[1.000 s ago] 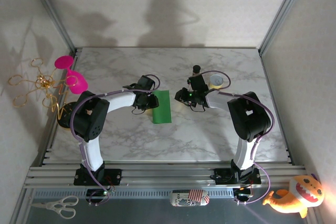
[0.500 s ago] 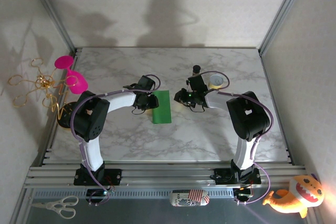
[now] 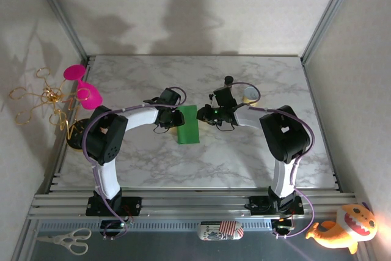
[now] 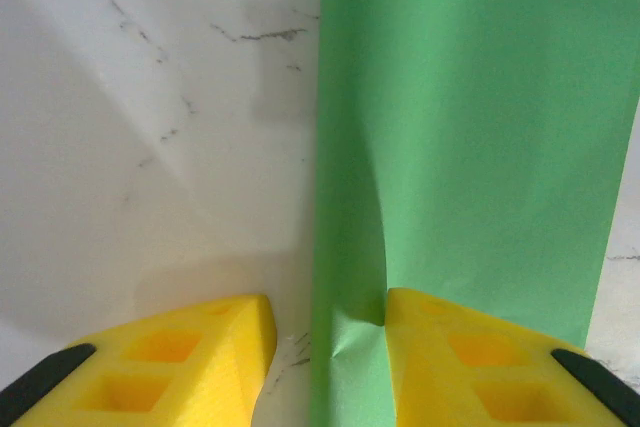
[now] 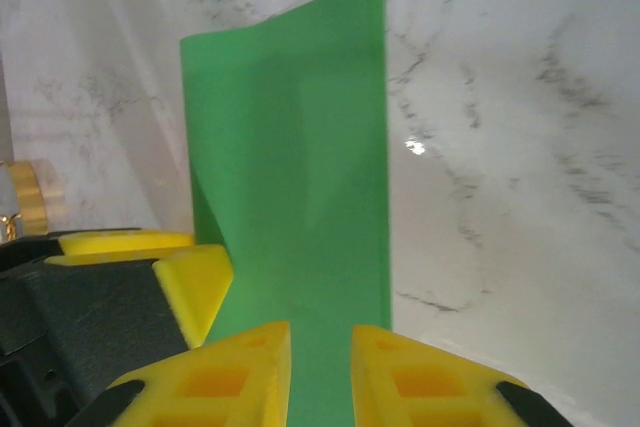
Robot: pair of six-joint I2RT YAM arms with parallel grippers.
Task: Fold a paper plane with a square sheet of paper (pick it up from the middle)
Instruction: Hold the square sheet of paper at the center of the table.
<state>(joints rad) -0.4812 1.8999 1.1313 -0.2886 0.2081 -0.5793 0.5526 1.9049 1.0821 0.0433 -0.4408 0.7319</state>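
Observation:
The sheet of paper lies on the marble table as a bright green folded oblong, long side running away from the arms. A paper plane is out of view. My left gripper is at the sheet's left edge. In the left wrist view its jaws straddle that edge of the sheet, one finger on bare marble and the other pressing a small dent into the paper. My right gripper is at the right edge. Its fingers stand a narrow gap apart over the paper, opposite the left gripper's fingertip.
A yellow-white tape roll sits just behind the right gripper. Pink cups and a gold wire stand are at the table's left edge. Scissors and a plush toy lie in front of the arm bases.
The right gripper has moved left, from beside the tape roll to the sheet's right edge, and its jaws have narrowed a little. The left gripper and the paper have stayed put.

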